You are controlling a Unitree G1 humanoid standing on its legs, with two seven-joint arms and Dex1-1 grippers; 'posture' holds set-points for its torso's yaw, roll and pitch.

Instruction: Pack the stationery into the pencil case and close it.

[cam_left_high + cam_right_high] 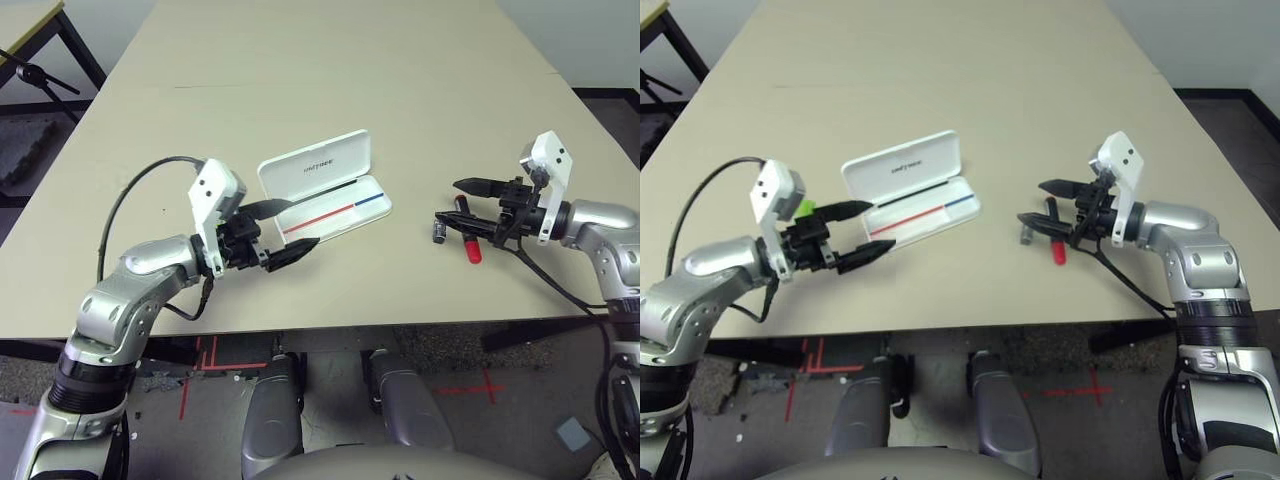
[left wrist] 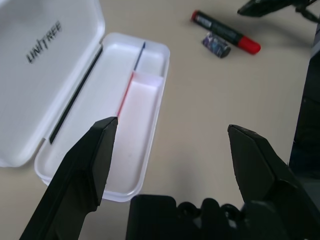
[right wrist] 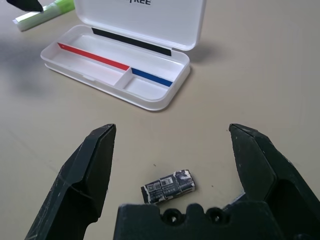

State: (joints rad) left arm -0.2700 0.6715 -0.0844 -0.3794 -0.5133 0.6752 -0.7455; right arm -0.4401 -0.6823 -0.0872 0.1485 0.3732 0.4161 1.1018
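The right eye view catches a bit of the green-and-white highlighter [image 1: 803, 208] peeking out behind the left hand [image 1: 862, 232], on the bench to the left of the pencil case [image 1: 908, 192]; in the left eye view that arm's white wrist block covers it. The right wrist view gives the best look at it, lying beyond the far end of the case, and also at the small dark piece [image 3: 167, 186] with a printed label lying on the bench just under the right hand [image 3: 170, 150]. The left wrist view shows the black marker [image 2: 226, 32] with its red cap, the dark piece just beside it, and the UNITREE lettering on the raised lid.

The bench [image 1: 330, 60] is a plain beige top. Past its far left corner stands a black-legged frame [image 1: 45, 70], and red tape marks [image 1: 195, 365] show on the floor below the near edge.

The case lies open between the 2 arms, its tray split into 2 compartments by a low divider, a red line in 1 and a blue line in the other, both bare. The left hand is spread wide, grasping nothing, its tips over the near left end of the tray. The right hand is likewise released and wide, hanging above the marker and the dark piece.
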